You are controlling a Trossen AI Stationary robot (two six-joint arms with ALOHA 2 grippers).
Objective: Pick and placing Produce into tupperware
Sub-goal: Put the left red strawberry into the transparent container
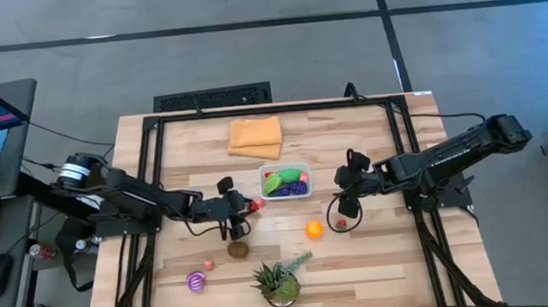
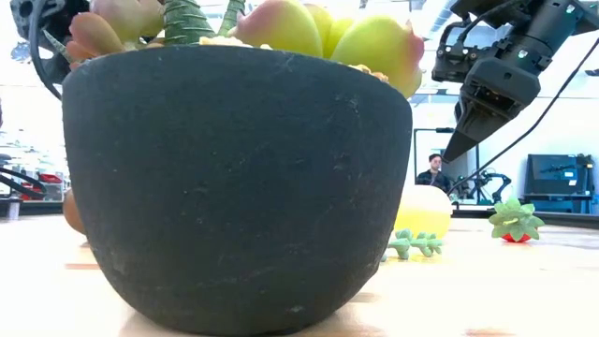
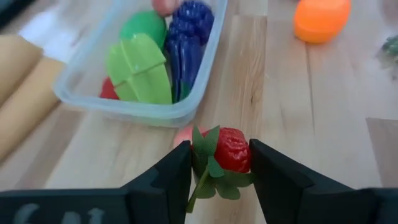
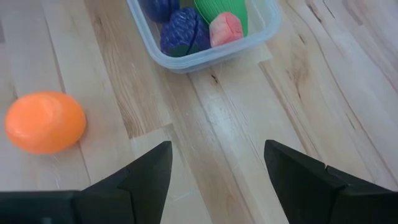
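Strawberry [image 3: 233,151] in left tool [image 3: 219,168]

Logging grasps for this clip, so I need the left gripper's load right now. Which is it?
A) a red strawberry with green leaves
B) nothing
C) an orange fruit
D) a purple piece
A: in the left wrist view, the left gripper has its fingers closed on the strawberry, just short of the tupperware.

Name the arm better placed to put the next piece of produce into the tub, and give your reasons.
Left. The left gripper is already shut on a red strawberry just short of the clear tub. The right gripper is open and empty above bare wood, with the orange fruit off to one side.
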